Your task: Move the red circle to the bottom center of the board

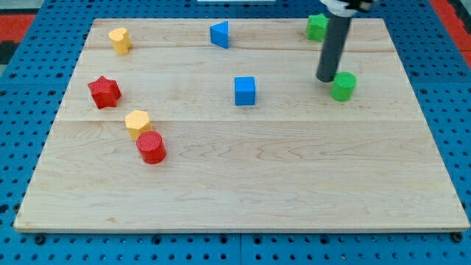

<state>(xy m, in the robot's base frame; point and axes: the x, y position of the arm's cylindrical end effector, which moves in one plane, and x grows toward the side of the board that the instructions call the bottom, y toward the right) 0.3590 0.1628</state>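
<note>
The red circle (151,147) is a short red cylinder on the wooden board (243,184), at the view's left and a little below mid-height. It touches a yellow hexagon block (137,121) just above and left of it. My tip (326,78) is far to the view's right, in the upper part of the board, right beside a green circle block (343,86) on its left side. The dark rod rises from the tip toward the view's top.
A red star (104,91) lies at the left. A yellow block (120,40) is at the top left. A blue triangle (219,34) is at the top centre, a blue cube (245,90) near the middle. A second green block (317,26) sits behind the rod.
</note>
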